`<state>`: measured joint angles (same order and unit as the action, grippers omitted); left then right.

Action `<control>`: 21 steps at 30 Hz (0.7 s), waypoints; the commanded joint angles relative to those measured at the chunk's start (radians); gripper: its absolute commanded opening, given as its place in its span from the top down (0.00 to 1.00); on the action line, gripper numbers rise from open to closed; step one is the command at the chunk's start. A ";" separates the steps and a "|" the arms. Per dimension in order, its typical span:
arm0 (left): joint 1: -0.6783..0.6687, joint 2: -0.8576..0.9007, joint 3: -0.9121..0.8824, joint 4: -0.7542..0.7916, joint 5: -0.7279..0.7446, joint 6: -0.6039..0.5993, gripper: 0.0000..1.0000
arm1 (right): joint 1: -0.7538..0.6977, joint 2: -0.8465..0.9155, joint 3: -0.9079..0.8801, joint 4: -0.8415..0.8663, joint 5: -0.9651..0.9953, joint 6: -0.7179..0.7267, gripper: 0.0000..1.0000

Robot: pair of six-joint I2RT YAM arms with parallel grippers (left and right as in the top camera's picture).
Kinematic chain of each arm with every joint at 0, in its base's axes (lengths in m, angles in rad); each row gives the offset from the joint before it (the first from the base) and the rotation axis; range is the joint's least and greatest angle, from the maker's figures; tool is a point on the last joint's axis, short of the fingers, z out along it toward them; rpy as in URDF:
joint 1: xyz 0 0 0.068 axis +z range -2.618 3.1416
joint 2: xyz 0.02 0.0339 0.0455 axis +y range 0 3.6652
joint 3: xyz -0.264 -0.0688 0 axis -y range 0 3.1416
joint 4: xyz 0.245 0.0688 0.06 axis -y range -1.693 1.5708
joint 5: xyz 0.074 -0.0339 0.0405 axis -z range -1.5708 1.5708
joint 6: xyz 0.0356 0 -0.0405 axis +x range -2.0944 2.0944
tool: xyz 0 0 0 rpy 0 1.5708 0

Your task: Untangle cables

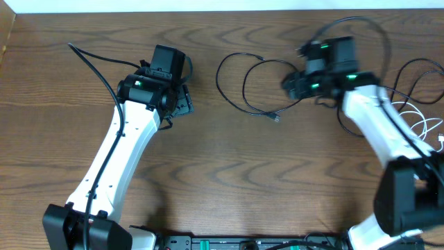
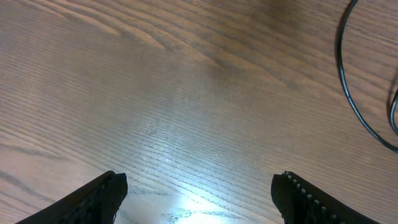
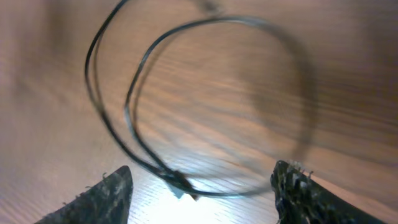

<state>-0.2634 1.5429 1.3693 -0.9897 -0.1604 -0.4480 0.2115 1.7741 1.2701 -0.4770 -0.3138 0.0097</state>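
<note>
A thin black cable (image 1: pixel 239 73) lies in two overlapping loops on the wooden table (image 1: pixel 222 160) between the arms, its small plug end (image 1: pixel 275 118) pointing toward the front. My right gripper (image 1: pixel 291 85) hovers at the loops' right side. In the right wrist view it (image 3: pixel 202 180) is open, with the blurred loops (image 3: pixel 134 112) and a plug (image 3: pixel 180 185) lying on the wood between its fingers, ungripped. My left gripper (image 1: pixel 182 101) stands left of the loops. It (image 2: pixel 199 183) is open over bare wood, with one cable strand (image 2: pixel 354 99) at that view's right edge.
A white cable (image 1: pixel 424 125) and more black cable (image 1: pixel 416 73) lie tangled at the far right beside the right arm. A thicker black lead (image 1: pixel 97 66) runs along the left arm. The table's far edge is close behind both grippers.
</note>
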 commanded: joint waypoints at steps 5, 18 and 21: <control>0.002 -0.003 0.006 -0.012 -0.024 0.001 0.20 | 0.194 0.132 -0.005 0.102 0.048 -0.324 0.19; 0.002 -0.003 0.006 -0.015 -0.024 0.001 0.20 | 0.339 0.288 -0.005 0.266 0.266 -0.338 0.14; 0.002 -0.003 0.006 -0.015 -0.024 0.001 0.20 | 0.342 0.293 -0.005 0.286 0.270 -0.334 0.14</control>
<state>-0.2634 1.5429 1.3693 -0.9989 -0.1638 -0.4480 0.5476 2.0602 1.2671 -0.2020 -0.1020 -0.3428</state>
